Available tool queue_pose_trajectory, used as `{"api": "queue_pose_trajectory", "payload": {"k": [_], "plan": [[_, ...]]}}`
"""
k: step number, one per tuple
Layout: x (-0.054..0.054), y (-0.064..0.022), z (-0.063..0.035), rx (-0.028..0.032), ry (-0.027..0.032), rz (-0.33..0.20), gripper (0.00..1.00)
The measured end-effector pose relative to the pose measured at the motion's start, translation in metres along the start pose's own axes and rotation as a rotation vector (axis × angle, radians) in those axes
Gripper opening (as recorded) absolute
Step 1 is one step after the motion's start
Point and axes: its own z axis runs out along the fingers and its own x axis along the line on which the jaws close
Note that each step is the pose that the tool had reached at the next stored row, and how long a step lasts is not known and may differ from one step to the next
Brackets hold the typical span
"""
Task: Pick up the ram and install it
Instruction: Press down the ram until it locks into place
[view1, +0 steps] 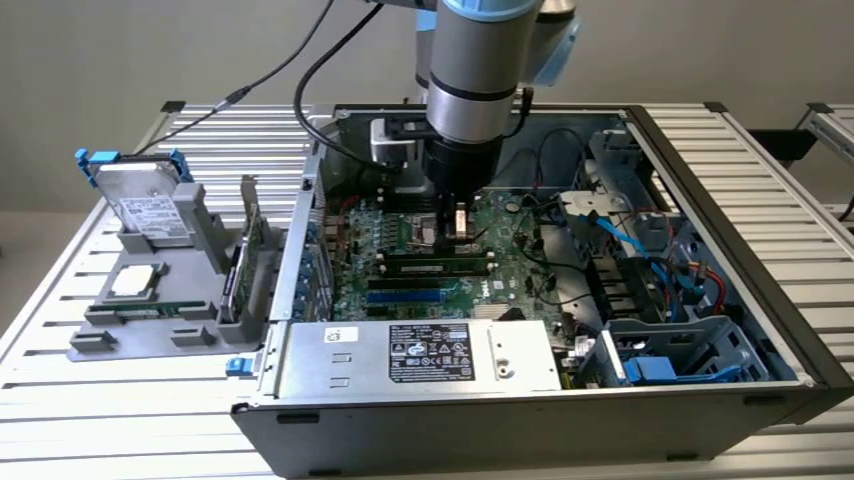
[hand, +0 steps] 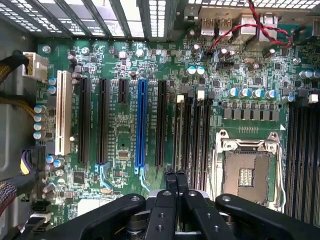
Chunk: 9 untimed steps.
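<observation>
tabletop (view1: 120, 420): ribbed metal slats, carries everything, spreads out well below and to all sides of the hand.

PC case (view1: 747, 240): big open tower lying on its side, lid off. The hand is reaching down into the middle of it.

arm (view1: 481, 60): grey-and-blue robot arm coming straight down from above, black cables looping off it.

motherboard (hand: 120, 140): green board right under the hand, packed with black slots plus one blue and one white one.

power supply (view1: 427, 355): silver box with a label, near the hand, on the case edge closest to the exterior camera.

parts tray (view1: 147, 300): grey holder sitting on the tabletop well off to the exterior view's left of the hand, outside the case. A hard drive (view1: 140, 205) stands in it, and a square silver chip (view1: 138, 281) lies flat on it.

CPU socket (hand: 247, 172): empty metal-framed socket, just beside the hand in the wrist view.

ram (view1: 434, 267): green stick with black chips, already lying in a memory slot on the motherboard, just below the hand in the exterior view.

hand (hand: 175, 176): pinched closed, fingertips together with nothing between them, hanging just over the board next to the long black slots.
</observation>
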Motion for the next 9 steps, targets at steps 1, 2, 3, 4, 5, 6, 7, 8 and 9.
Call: {"api": "queue_pose_trajectory", "payload": {"k": [1,2,3,4,5,6,7,8,9], "plan": [[0.0001,-0.0015,-0.0001,0.0,0.0001,0.0,0.1],[0.0001,-0.002,-0.0002,-0.0001,0.0001,0.0,0.1],[0.0001,-0.002,-0.0001,-0.0001,0.0,0.0,0.1],[0.0,-0.0021,-0.0001,0.0,-0.0001,0.0,0.1],[0.0,-0.0021,-0.0001,0.0,-0.0001,0.0,0.1],[0.0,-0.0021,-0.0001,0.0,-0.0001,0.0,0.1],[0.0,-0.0021,-0.0001,0.0,-0.0001,0.0,0.1],[0.0,-0.0021,-0.0001,0.0,-0.0001,0.0,0.1],[0.0,-0.0021,-0.0001,0.0,-0.0001,0.0,0.1]]}}
